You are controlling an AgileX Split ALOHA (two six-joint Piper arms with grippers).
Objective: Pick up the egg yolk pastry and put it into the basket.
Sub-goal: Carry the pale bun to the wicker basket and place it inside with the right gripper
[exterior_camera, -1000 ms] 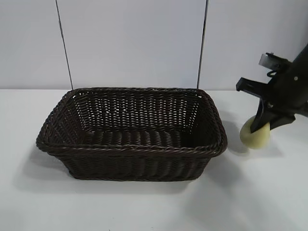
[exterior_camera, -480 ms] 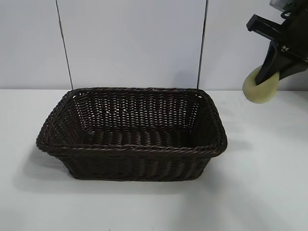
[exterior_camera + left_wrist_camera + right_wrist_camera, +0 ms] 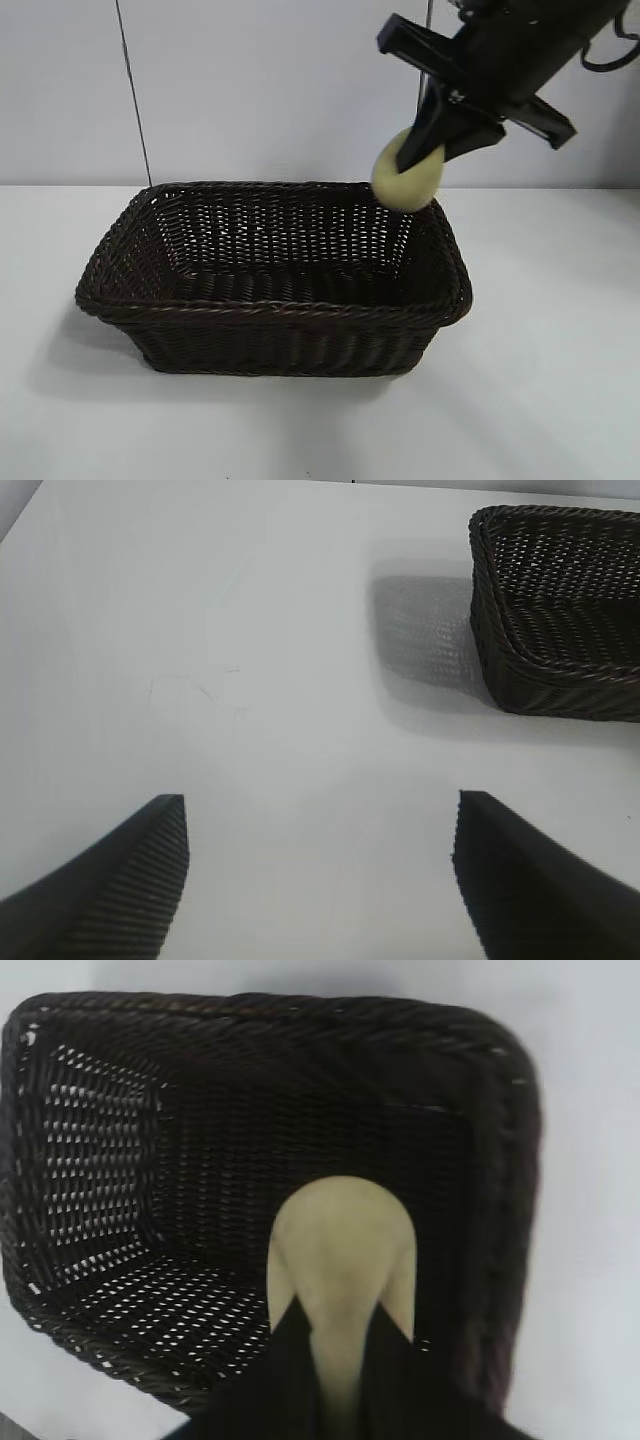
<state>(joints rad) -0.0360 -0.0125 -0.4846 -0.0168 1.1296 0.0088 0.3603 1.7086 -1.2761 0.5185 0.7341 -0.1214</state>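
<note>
Above the basket [image 3: 270, 275], over its far right corner, the egg yolk pastry [image 3: 405, 178] is held in the air by the right gripper [image 3: 428, 150], whose fingers are pinched tightly on it — the pale dome hangs below the dark tips, clear of the braided rim. In the right wrist view the pastry [image 3: 340, 1260] is seen against the basket's woven floor [image 3: 150, 1300], near the wall on that side rather than over the middle. The step in hand is judged to be the carry and lowering. It would be done well if the pastry were brought further in over the basket's centre, then lowered close to the floor before the fingers are parted, so that it is not dropped from a height or caught on the rim. The left gripper [image 3: 320, 880] is parked over the desk [image 3: 250, 630] beside the basket's left end, fingers held wide apart and empty.
</note>
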